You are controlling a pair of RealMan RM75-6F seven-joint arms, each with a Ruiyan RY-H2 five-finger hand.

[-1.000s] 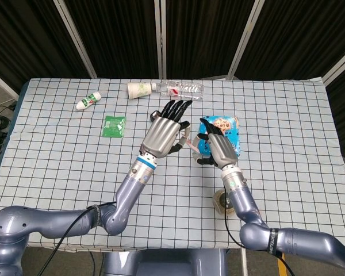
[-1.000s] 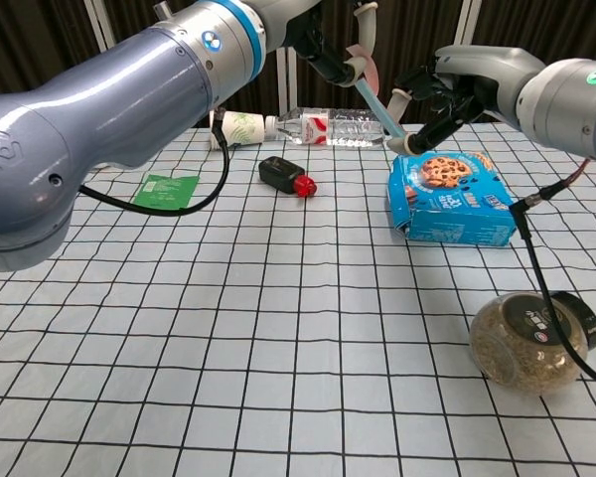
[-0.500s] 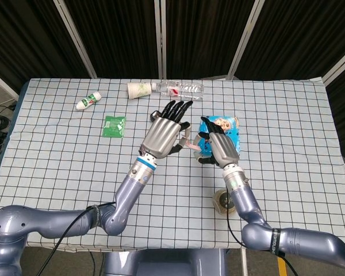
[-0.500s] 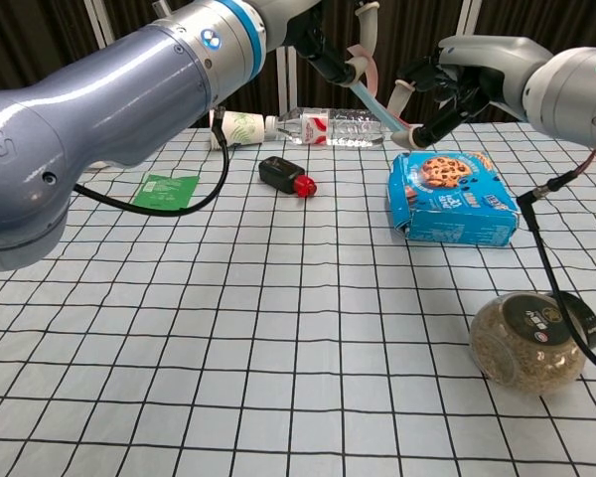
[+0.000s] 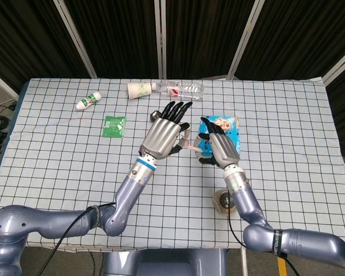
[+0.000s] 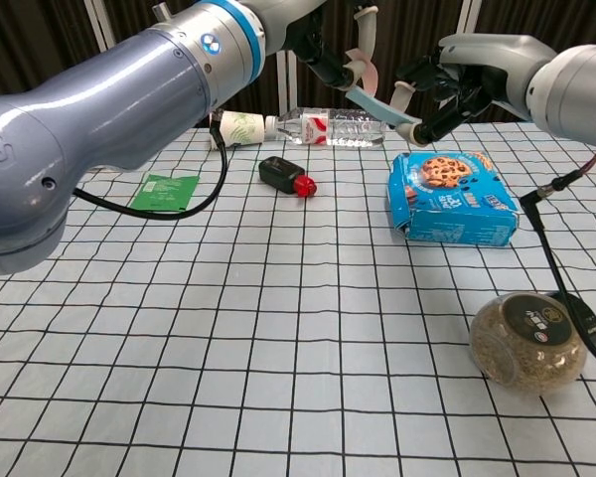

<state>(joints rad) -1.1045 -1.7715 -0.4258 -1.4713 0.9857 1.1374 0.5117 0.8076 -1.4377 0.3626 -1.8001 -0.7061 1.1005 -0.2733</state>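
chest view: flat pink-and-blue strip pinched at both ends by left hand (image 6: 328, 45) and right hand (image 6: 447, 89); light, bendy, slippery, best gripped at its ends.

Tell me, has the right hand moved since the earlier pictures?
Yes. In the chest view, the right hand has risen slightly away from the blue cardboard cookie box, which lies on the table.

green packet (image 5: 114, 125), jar (image 6: 526, 344), paper cup (image 5: 138, 89).
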